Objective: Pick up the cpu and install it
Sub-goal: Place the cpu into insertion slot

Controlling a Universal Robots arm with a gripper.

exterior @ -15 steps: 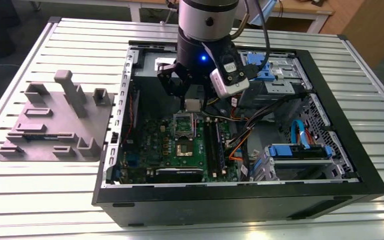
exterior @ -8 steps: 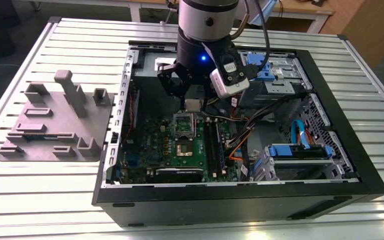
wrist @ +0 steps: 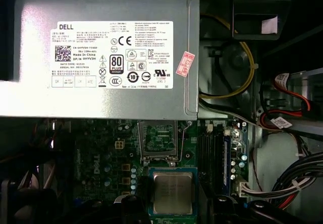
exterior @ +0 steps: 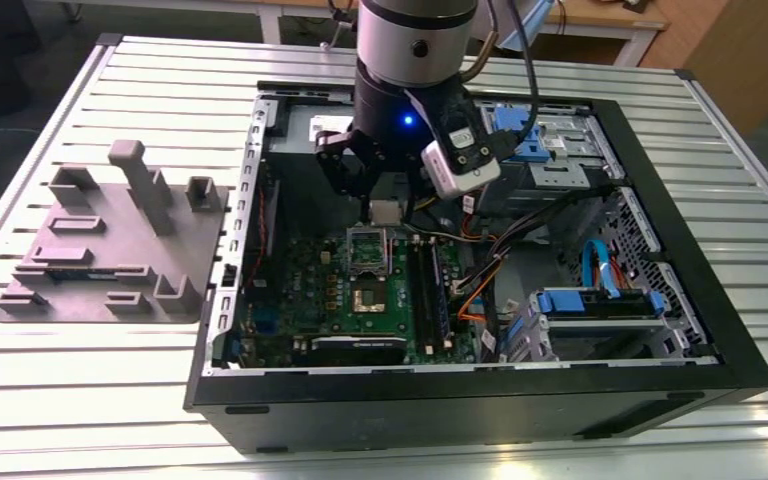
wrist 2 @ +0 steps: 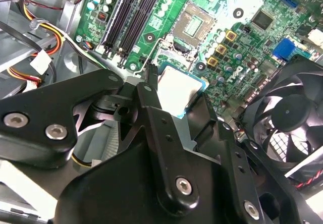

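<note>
Ribbed metal desk (exterior: 91,400) carrying 1 open computer case (exterior: 491,400) and 1 grey tray (exterior: 104,250). Pincer (exterior: 384,205) clamped on the cpu (wrist: 172,192), held above the green circuit board (exterior: 357,310). Wooden furniture (exterior: 744,50) stands behind.

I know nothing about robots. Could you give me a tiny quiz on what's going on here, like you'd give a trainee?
1. True or false: the cpu sits in the motherboard socket.
2. What does the gripper hold? A) a cable B) the cpu C) nothing.
3. Fill in: the grey moulded tray lies ___ the computer case.
Key: 1 false, it is held above the empty socket; 2 B; 3 outside.
</note>
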